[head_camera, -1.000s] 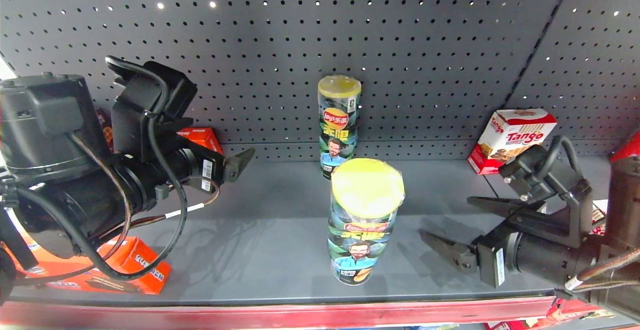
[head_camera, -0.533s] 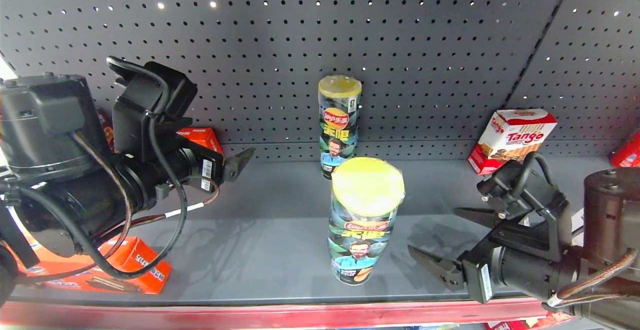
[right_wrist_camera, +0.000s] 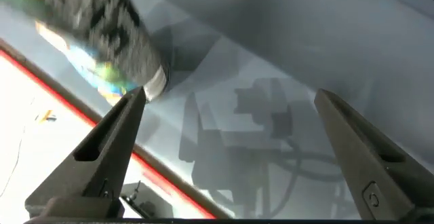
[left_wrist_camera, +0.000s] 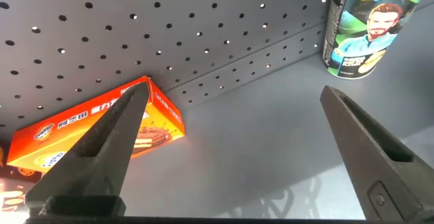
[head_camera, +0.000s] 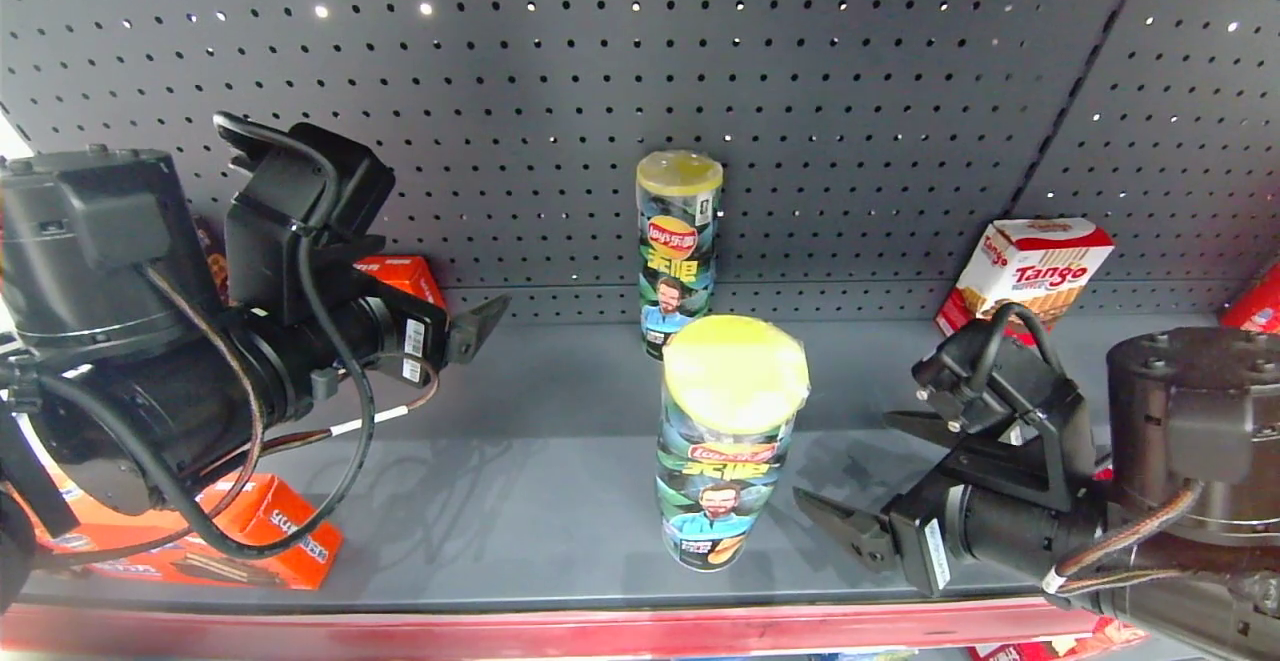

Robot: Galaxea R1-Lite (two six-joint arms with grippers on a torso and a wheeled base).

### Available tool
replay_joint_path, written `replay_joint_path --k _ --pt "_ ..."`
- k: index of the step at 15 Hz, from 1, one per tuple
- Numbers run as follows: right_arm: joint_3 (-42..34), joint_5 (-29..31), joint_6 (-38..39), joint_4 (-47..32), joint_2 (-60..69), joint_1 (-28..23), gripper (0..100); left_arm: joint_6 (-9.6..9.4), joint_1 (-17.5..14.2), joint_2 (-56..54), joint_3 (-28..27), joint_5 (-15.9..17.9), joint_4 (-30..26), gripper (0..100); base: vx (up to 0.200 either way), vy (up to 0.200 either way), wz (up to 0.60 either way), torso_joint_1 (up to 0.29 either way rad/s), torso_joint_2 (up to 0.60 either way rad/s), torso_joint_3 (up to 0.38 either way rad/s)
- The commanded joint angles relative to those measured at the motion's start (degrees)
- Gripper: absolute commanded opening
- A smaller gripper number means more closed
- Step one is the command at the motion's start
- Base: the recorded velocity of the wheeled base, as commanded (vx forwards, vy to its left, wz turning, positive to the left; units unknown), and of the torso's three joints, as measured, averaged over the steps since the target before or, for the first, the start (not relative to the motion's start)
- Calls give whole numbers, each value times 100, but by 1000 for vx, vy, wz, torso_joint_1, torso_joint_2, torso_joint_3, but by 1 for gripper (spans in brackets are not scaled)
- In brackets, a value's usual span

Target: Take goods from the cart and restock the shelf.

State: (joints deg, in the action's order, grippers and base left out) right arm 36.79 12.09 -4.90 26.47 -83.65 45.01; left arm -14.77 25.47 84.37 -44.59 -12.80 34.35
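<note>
Head view puts the right pincer spread wide and empty. Over the last second it has slid leftward and toward the front lip of the shelf, so its lower finger now sits just beside the front can without touching it. The left pincer has not moved. It hangs released and empty over the shelf's left part, near an orange box by the back panel. Both cans have kept their places. I judge the front can already stocked. It stands upright near the lip, straight ahead of the back can, which stands against the panel. The right arm's drift reads either as a last touch-up or as the start of a trip back to the cart for more goods. The shelf carries the two cans, a wafer box tilted against the panel on the right, and a second orange box at the front left. Both cans wear yellow lids, so their contents stay hidden.
</note>
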Motion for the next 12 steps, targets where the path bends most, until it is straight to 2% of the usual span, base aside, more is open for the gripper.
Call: replay_joint_path --k 1,12 --pt "153 4 -2 -1 -204 -1 100 1 -7 0 3 -3 10 100 0 0 0 0 0 0" --pt "513 -14 -108 8 -591 34 100 1 2 -26 74 -3 -8 100 0 0 0 0 0 0"
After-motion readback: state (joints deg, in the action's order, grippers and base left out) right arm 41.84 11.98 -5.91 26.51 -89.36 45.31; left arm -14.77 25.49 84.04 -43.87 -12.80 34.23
